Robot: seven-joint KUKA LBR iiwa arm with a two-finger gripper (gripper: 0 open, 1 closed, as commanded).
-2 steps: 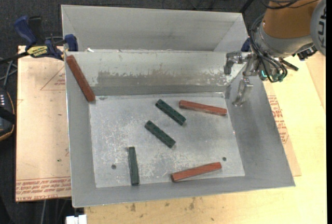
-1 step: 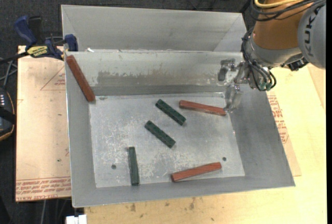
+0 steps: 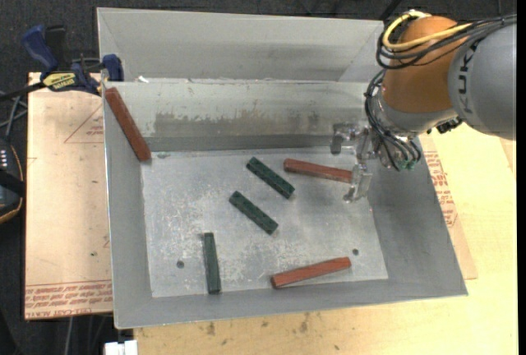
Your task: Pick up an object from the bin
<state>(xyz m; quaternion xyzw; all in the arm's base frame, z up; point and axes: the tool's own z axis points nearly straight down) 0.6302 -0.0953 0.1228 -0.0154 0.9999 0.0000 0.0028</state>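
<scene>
While the fingers point(image 3: 358, 183) stood apart with nothing gripped, they hung low at the right of the bin point(image 3: 246, 49), and the right end of a red bar point(image 3: 316, 171) lay just by the lower one. Whether that end sat between them or only beside them I could not tell. The bar looked flat on the bin floor, running left from there.

Just left of it lay a green bar point(image 3: 271, 177), and below that a second green bar point(image 3: 253, 212), both slanted. Further out, a third green bar point(image 3: 211, 263) lay nearly upright at the lower left, a low red bar point(image 3: 311, 272) lay along the bottom edge, and a leaning red bar point(image 3: 126, 125) rested against the wall at the upper left. Above the fingers, the arm's orange wrist point(image 3: 419, 74) sat at the upper right of the frame.

By my judgement the pick was barely begun: the fingers were down near a bar, but nothing was lifted and all six bars lay in the bin. Closing on one and raising it clear were left to do.
</scene>
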